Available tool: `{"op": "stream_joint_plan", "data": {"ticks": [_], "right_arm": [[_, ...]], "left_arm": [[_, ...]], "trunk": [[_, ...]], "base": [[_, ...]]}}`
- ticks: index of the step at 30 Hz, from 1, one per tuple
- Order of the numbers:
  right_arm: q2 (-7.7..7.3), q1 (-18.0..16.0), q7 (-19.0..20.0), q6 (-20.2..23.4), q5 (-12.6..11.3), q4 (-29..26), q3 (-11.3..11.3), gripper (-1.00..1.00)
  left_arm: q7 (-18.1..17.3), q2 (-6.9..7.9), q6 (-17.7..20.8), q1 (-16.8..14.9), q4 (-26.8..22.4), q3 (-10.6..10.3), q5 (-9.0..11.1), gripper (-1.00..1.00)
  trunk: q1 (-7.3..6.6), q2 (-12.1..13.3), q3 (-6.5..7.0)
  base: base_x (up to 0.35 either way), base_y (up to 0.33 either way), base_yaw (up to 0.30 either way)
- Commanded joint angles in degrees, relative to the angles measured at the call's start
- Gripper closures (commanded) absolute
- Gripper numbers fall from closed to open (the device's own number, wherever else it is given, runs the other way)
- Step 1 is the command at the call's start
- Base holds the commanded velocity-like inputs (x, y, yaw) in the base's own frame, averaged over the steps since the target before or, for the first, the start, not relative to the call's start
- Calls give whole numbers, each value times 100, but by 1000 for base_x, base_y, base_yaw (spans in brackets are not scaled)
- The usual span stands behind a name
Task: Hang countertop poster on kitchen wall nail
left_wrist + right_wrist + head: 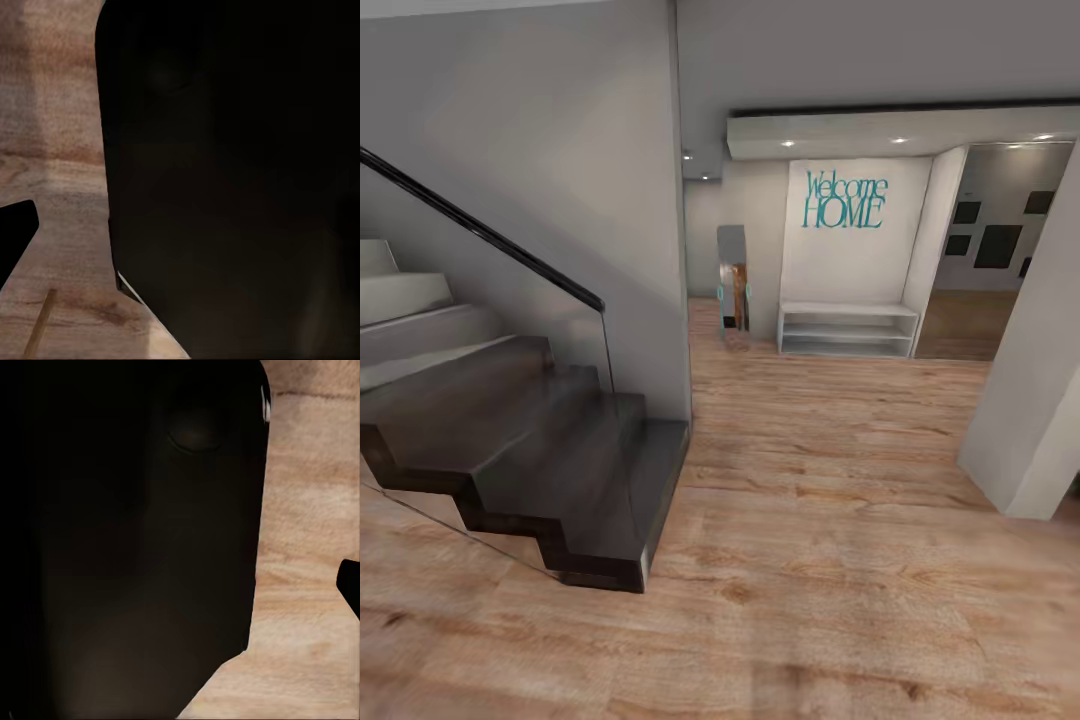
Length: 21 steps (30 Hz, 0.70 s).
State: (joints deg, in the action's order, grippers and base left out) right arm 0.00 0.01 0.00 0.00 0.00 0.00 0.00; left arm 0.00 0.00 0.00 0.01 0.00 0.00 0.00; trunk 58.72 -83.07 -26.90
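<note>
Hallway: dark staircase [550, 470] on wood floor [810, 600]; beyond it, white shelf [847, 330] under "Welcome HOME" lettering [845, 200]. Finger state of both grippers: cannot tell. Poster location: cannot tell.

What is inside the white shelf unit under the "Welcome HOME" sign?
The shelf unit stands on the wood floor below the sign. Its open levels look empty from here; the back corners are too small and shaded to be sure.
</note>
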Motion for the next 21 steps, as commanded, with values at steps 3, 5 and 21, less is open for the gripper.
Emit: {"op": "stream_joint_plan", "data": {"ticks": [3,5,21], "right_arm": [[-7,-100,6,-98,-15,-99,21,-100],[-7,-166,6,-162,-15,-164,21,-100],[-21,-264,6,-378,-8,-353,21,-100]], "left_arm": [[-18,-98,-98,97,-97,-7,-9,-100],[-18,-162,-102,162,-160,-7,-9,-100],[-14,-279,-154,168,-548,-6,-13,-100]], "trunk": [[0,-1,-3],[0,-1,-3],[0,-1,-3]], "base": [[0,0,0],[0,0,0],[0,0,0]]}}
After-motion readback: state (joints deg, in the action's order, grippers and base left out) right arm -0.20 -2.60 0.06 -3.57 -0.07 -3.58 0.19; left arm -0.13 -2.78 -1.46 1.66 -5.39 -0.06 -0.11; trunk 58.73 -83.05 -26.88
